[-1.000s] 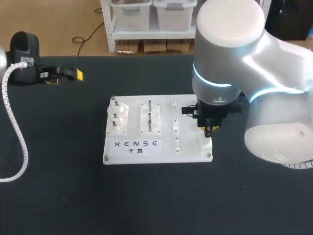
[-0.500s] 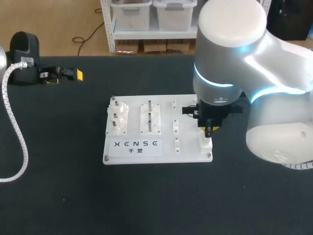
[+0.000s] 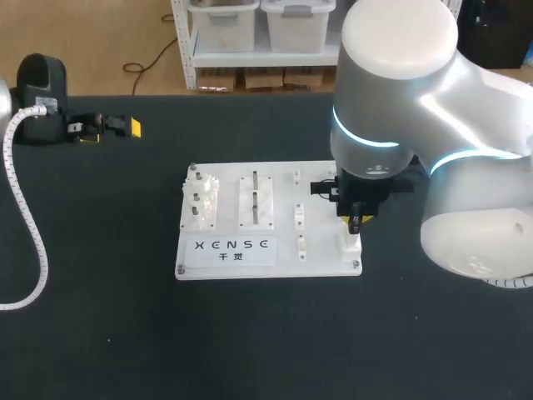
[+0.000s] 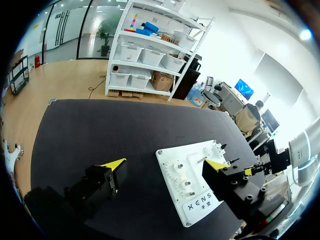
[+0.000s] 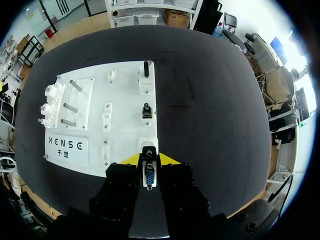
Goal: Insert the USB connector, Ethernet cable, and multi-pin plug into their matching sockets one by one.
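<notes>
A white board [image 3: 321,250] lies mid-table. My right gripper [image 3: 354,221] hangs over its right front corner, just above a white socket block [image 3: 350,244]. In the right wrist view the gripper [image 5: 149,161] is shut on the multi-pin plug [image 5: 149,177], whose blue pin face shows between the yellow tips. The socket block [image 5: 148,149] sits directly ahead of the plug. Further ahead along the same board edge, two dark connectors [image 5: 146,109] [image 5: 146,69] stand in white holders. My left gripper [image 3: 117,126] rests far off at the table's back left, open [image 4: 165,165] and holding nothing.
The board's left half carries white toothed parts [image 3: 202,200] and metal pegs [image 3: 254,196], with a printed label [image 3: 233,247] at its front. A white corrugated hose [image 3: 25,217] runs down the table's left side. Dark tabletop [image 3: 275,333] surrounds the board.
The right arm's upper body has edged slightly to the right. Its gripper and plug stay over the same corner socket. The left arm has not moved.
</notes>
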